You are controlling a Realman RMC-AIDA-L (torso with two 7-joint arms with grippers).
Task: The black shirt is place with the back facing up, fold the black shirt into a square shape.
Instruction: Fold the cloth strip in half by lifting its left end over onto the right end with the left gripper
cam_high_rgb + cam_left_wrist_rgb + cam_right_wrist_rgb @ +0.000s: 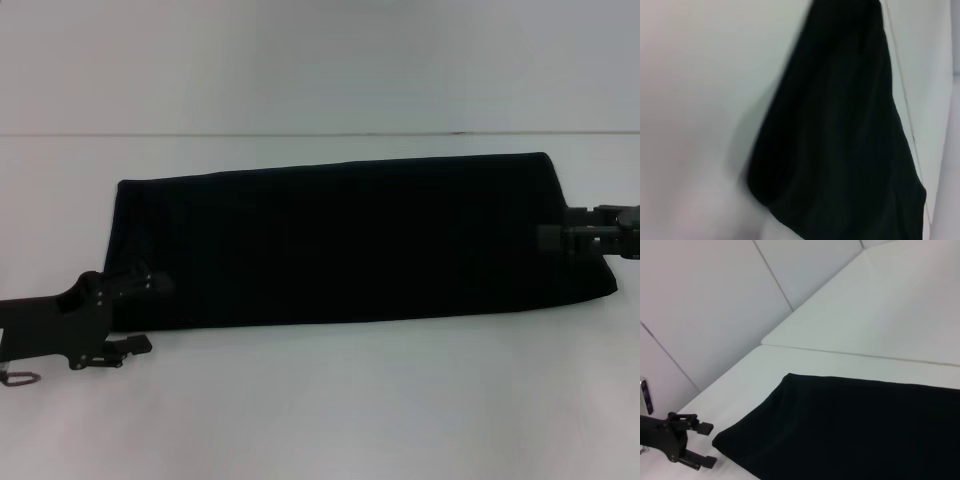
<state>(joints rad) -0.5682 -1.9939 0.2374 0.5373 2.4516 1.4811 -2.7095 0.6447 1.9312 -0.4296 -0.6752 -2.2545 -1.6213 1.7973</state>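
The black shirt [350,240] lies flat on the white table [320,400] as a long band, already narrowed lengthwise, running from the table's left side almost to its right edge. I judge the next fold has to bring the two short ends together to make a square, which is why I have an arm at each end. My left gripper [140,315] sits at the band's near left corner, just beside the cloth; its fingers are parted and hold nothing that I can see. My right gripper [550,238] reaches in from the right edge onto the shirt's right end, lying over the fabric; whether it has pinched the cloth I cannot tell.
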